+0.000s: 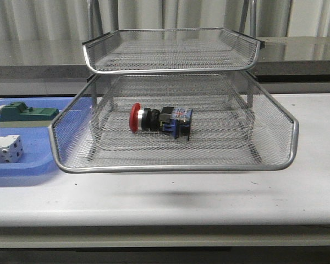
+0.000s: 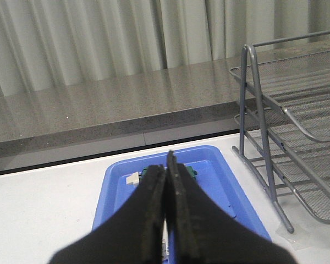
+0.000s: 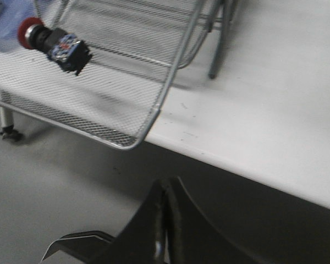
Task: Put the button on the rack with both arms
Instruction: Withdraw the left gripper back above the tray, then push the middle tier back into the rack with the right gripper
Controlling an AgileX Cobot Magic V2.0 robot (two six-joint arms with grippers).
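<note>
Black fingers of the left claw (image 2: 166,220) fill the near part of its wrist view, pressed flat together with no gap and nothing between them. Just beyond their tips lies a blue plastic tray (image 2: 220,184) on the white table (image 2: 38,209), with a green block (image 2: 191,171) and a small white part partly hidden behind the fingertips. The rack (image 2: 286,110) stands off to one side of this claw, well apart from it, its grey tube frame and mesh tiers seen end-on. The button does not show in this view.

The right claw (image 3: 166,220) is likewise closed tight, its two fingers meeting along a thin seam and holding nothing. It hangs out past the table's front edge, over the grey floor, below and clear of the corner of the rack's pulled-out lower mesh tray. The button (image 3: 54,45) lies well ahead of this claw and off to one side, far from the fingertips, resting on the mesh.

Seen from the front, neither arm is in the picture. The button (image 1: 160,120) lies on its side near the middle of the lower tray, red head pointing toward the robot's left, blue-black body toward the right. That tray is slid forward, beyond the top tier above it. Left of the rack (image 1: 176,165), the blue tray (image 1: 22,165) holds the green block (image 1: 26,114) and a white terminal block (image 1: 5,148).
</note>
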